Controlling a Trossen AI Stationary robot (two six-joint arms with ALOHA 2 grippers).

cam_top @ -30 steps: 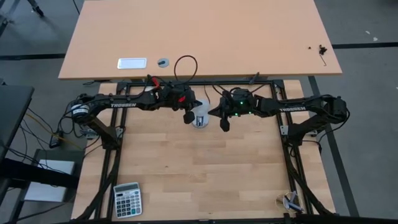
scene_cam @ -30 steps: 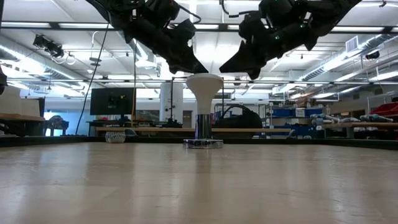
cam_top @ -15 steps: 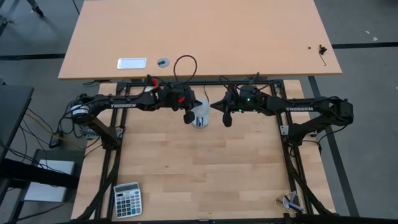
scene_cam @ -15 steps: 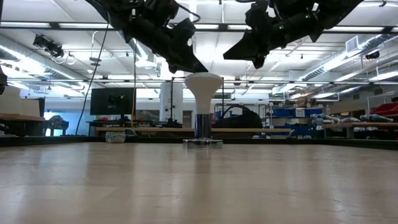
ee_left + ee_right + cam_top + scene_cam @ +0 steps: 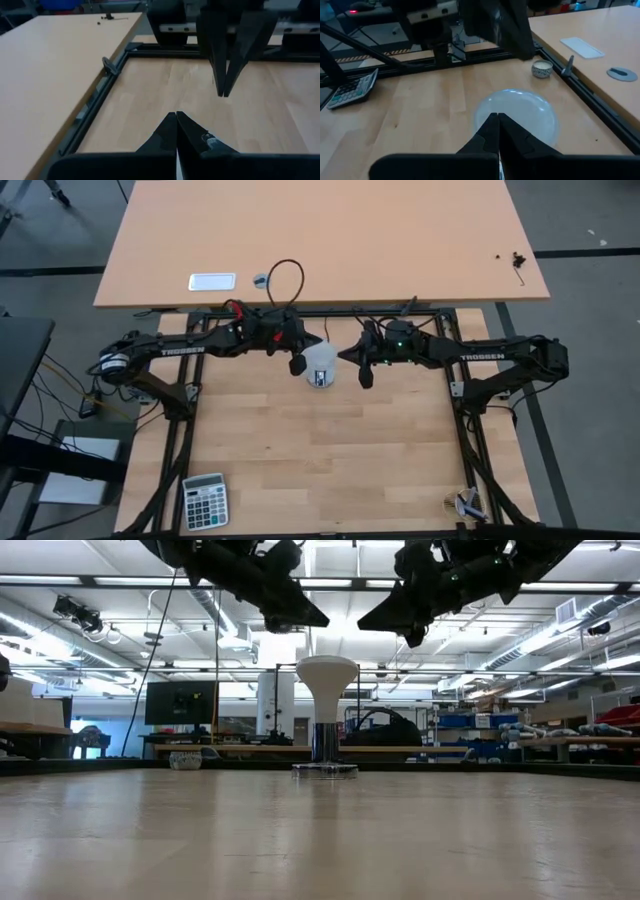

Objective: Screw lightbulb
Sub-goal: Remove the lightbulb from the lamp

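The white lightbulb [image 5: 320,364] stands upright near the table's far edge, dome up. Its narrow base sits in a shiny socket post [image 5: 325,743] on a round foot. It also shows in the low view [image 5: 327,673] and the right wrist view [image 5: 517,114]. My left gripper [image 5: 297,366] hangs shut just left of the dome and above it [image 5: 312,622]. My right gripper [image 5: 366,378] hangs shut to the right of the dome, also higher [image 5: 410,638]. Neither touches the bulb.
A calculator [image 5: 205,500] lies at the near left corner. A small cream round thing [image 5: 541,68] sits by the far frame rail. A second table beyond holds a white slab [image 5: 212,281] and a grey disc [image 5: 261,279]. The near half of the work table is bare wood.
My left gripper has risen off the bulb's dome. My right gripper has gone up, away from the bulb. The bulb stays upright in its socket.
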